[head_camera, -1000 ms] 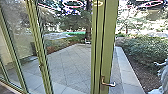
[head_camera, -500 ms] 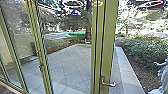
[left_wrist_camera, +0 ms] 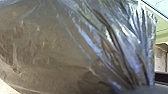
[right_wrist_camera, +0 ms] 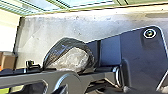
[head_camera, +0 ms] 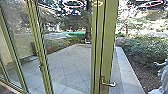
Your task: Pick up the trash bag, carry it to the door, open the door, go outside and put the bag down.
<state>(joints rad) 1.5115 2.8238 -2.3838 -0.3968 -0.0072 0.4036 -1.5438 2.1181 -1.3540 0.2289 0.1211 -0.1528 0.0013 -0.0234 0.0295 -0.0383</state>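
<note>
Paving (head_camera: 70,62) spreads mid-frame behind the green door (head_camera: 109,45), while your trash bag (left_wrist_camera: 50,50) looms in the left wrist view, probably light, floppy and slippery, best taken by its gathered folds (left_wrist_camera: 132,57) (whether either gripper is open or closed, you can't tell).

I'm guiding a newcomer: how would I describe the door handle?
Find the broad green upright just right of centre in the head view. Low on it is a shiny metal handle, reaching out to the right; the slanted green frame further left has no such long handle.
</note>
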